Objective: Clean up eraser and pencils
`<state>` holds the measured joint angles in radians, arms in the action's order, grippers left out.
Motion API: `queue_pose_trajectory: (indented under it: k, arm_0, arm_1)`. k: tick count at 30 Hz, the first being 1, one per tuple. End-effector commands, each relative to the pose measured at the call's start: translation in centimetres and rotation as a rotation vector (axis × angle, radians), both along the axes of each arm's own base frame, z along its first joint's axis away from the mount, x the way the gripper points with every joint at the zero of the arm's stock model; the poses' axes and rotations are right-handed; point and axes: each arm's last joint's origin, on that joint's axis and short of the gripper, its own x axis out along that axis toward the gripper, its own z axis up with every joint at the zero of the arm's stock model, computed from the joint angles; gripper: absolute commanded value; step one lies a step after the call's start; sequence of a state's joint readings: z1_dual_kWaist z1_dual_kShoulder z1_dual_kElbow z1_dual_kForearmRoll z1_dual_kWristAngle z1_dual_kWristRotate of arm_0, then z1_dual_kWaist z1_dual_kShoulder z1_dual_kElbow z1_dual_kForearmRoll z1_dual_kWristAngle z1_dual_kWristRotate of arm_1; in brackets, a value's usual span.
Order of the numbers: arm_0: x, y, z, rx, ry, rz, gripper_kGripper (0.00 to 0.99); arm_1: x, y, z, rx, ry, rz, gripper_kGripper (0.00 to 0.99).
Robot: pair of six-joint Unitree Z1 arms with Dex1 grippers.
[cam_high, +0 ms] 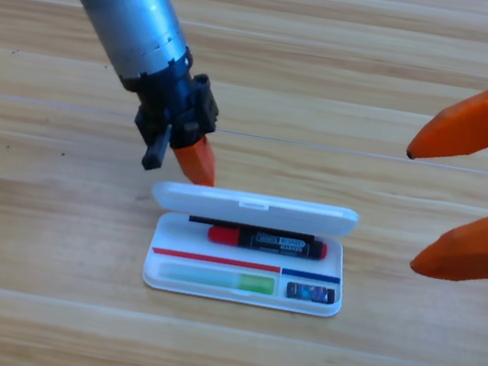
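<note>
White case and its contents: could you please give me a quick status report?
Left gripper behind case lid, lid half-raised. Right gripper waiting at right edge, open. Marker, green pen, eraser all inside white case. Nothing in the way.

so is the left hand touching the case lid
Touching, it seems: in the high view the left hand's orange tip meets the back edge of the half-raised lid with no gap showing. The right hand waits at the right edge.

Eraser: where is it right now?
High view: the eraser lies in the white case's front-right compartment, right of the green pen and below the marker.
</note>
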<state>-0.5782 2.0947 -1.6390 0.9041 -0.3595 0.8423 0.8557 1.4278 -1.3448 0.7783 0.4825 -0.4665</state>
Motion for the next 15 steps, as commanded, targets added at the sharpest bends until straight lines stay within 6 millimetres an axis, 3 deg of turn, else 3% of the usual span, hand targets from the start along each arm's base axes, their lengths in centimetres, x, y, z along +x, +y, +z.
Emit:
queue_pose_trajectory:
  k: [1, 15]
  arm_0:
    - [-1.4, -0.6, -1.6, 0.011, 0.04, -0.039, 0.0]
    - [-2.8, -1.5, -3.8, 0.009, 0.04, -0.088, 0.0]
  arm_1:
    - [-0.1, 1.3, -1.7, -0.032, 0.053, 0.04, 0.904]
    - [-0.2, 1.5, -1.7, -0.034, 0.055, 0.045, 0.904]
